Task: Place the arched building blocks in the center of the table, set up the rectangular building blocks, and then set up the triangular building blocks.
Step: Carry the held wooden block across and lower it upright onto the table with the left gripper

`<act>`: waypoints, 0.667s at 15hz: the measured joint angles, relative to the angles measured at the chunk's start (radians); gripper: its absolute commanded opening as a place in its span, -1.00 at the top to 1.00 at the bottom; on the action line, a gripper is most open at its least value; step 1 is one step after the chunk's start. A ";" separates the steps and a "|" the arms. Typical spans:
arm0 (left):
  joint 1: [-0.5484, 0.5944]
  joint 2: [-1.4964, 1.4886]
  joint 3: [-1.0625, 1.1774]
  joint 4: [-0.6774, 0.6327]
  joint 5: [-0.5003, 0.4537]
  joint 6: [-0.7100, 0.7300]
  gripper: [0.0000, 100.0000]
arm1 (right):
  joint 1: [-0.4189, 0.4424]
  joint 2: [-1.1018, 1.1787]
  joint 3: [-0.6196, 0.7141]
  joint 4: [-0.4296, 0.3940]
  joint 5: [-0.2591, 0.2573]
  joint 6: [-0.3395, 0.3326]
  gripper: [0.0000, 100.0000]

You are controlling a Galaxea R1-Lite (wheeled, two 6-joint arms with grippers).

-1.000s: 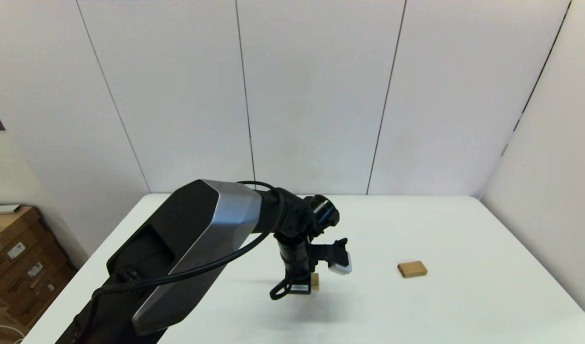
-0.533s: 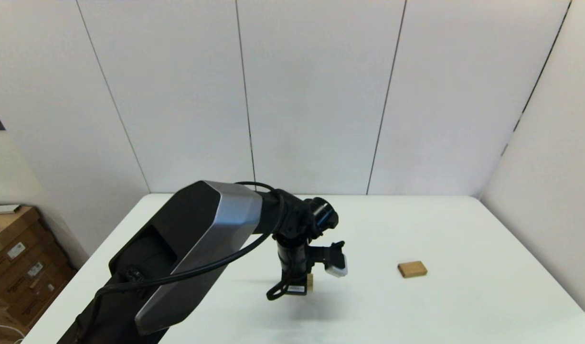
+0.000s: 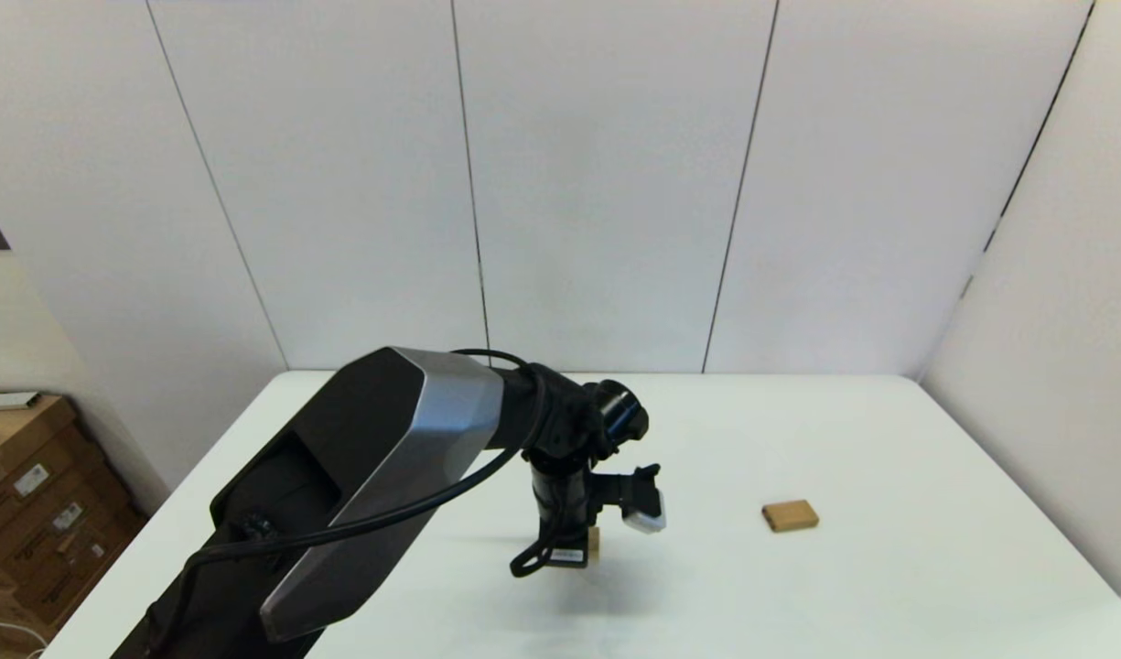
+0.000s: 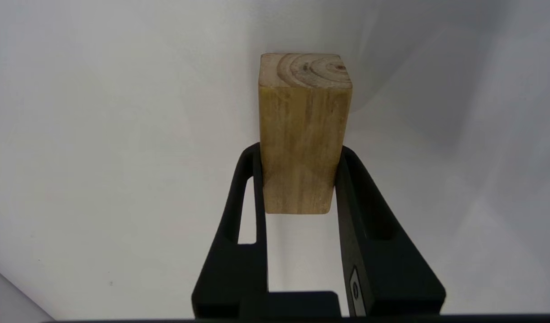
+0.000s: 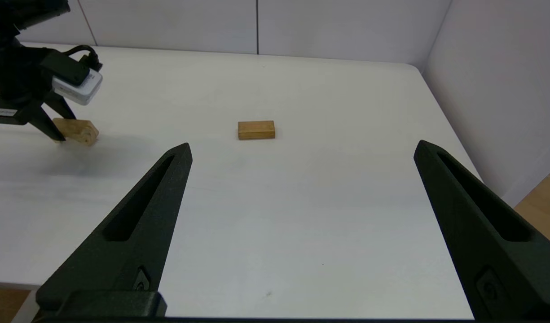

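My left gripper [image 4: 297, 150] is shut on the arched building block [image 4: 304, 130], a chunky light-brown piece with growth rings on its far end. In the head view only a sliver of that block [image 3: 594, 541] shows under the left gripper [image 3: 569, 549], near the middle of the table [image 3: 889, 439]. The right wrist view shows the block [image 5: 77, 131] low at the tabletop; whether it touches is unclear. The rectangular building block [image 3: 790, 515] [image 5: 256, 130] lies flat to the right. My right gripper [image 5: 301, 148] hangs open over the near right side. The triangular building block is out of view.
The left arm's big black and silver link [image 3: 340, 494] covers the near left of the table. White wall panels close the far side and the right side. Cardboard boxes [image 3: 29, 513] stand on the floor off the table's left edge.
The left gripper has barely moved with the arched block. The flat block and the right gripper have stayed put.
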 measured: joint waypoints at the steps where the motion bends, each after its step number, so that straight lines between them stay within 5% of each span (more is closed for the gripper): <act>1: 0.000 0.000 0.000 0.007 -0.001 0.000 1.00 | 0.000 0.000 0.000 0.000 0.000 0.000 -1.00; 10: 0.000 0.001 0.000 0.019 -0.002 0.000 1.00 | 0.000 0.000 0.000 0.000 0.000 0.000 -1.00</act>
